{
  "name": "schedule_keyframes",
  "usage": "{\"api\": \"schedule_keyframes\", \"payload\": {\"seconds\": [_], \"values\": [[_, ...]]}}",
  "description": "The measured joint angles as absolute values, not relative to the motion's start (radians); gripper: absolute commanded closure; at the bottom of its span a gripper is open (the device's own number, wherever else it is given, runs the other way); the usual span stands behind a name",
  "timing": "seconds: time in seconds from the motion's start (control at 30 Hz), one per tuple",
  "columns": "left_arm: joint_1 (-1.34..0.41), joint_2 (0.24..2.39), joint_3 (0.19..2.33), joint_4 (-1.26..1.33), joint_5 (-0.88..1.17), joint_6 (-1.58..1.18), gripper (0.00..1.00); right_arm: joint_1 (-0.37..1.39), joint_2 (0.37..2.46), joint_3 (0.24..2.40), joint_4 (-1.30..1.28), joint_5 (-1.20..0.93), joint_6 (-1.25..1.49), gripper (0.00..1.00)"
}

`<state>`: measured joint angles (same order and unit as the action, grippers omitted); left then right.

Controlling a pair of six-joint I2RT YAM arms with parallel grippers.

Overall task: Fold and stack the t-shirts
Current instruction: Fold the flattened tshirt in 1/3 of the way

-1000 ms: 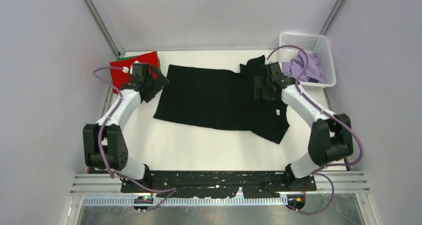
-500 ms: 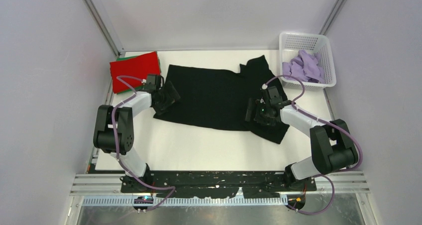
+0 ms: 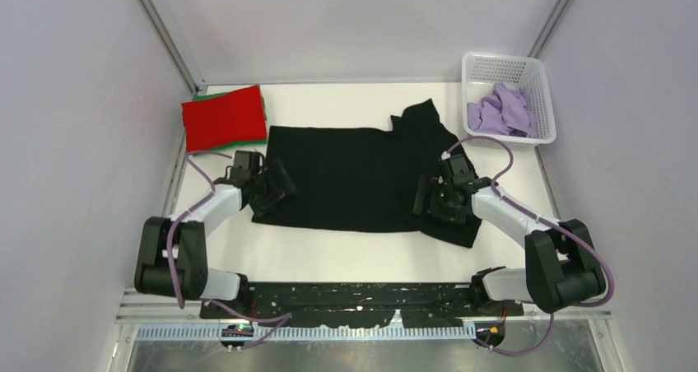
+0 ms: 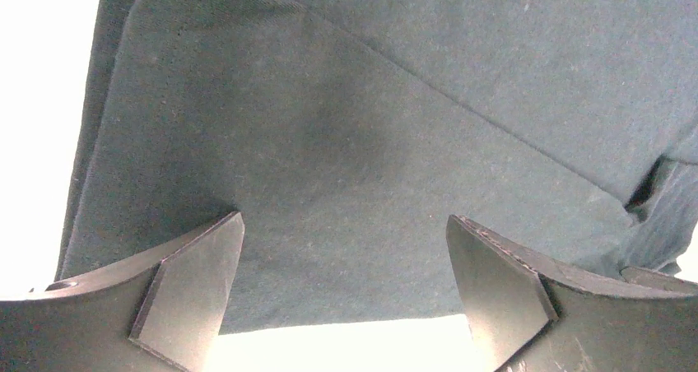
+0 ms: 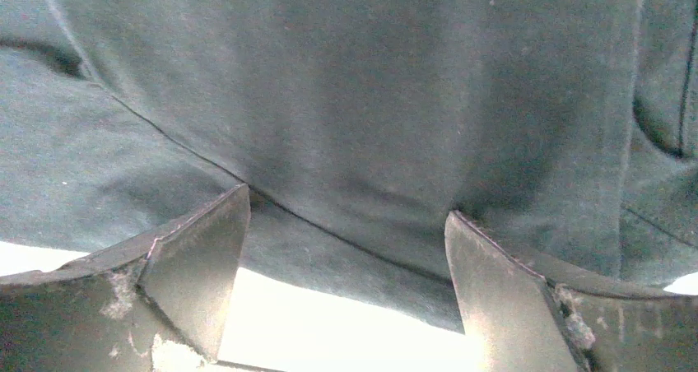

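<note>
left gripper: fingers are spread wide and nothing is pinched. Only black cloth is seen in the gap, right by the shirt's near hem. Whether the cloth is touched can't be made out.
right gripper: same deal, fingers are held wide apart with nothing clamped. A fold line in the dark cloth is seen running across between them.
black t-shirt: laid across the middle of the table as a wide band, with a sleeve sticking out at the far right. The left gripper is moving low over its near left corner and the right gripper over its near right part.
red t-shirt: folded and set in the far left corner.
green t-shirt: tucked under the red one, so only a thin edge is seen.
lavender t-shirt: crumpled up inside the basket.
basket: white mesh plastic, placed in the far right corner.
table: plain white top, brightly lit.
walls: pale greyish-lilac, closed in on the left, far and right sides.
struts: metal, seen running up at both far corners.
rail: metal, laid along the near edge where the arm bases are bolted.
</note>
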<state>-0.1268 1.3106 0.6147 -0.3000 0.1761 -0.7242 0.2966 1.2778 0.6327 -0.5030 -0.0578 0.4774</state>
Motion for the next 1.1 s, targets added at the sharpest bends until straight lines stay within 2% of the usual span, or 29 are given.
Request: {"api": "schedule_keyframes", "payload": {"seconds": [0.27,0.63,0.93,1.1], "values": [[-0.132,1.009,0.418,-0.342,0.179,-0.73,0.0,0.294,1.147,0.558,-0.609,-0.074,0.497,0.05],[-0.132,0.739,0.353,-0.561,0.18,-0.727,0.0,0.294,1.005,0.529,-0.737,-0.062,0.521,0.05],[-0.132,0.759,0.447,-0.597,0.192,-0.72,0.0,0.297,0.912,0.563,-0.635,-0.096,0.467,0.04],[-0.132,0.83,0.546,-0.538,0.192,-0.717,0.0,0.39,0.983,0.564,-0.464,-0.119,0.47,0.05]]}}
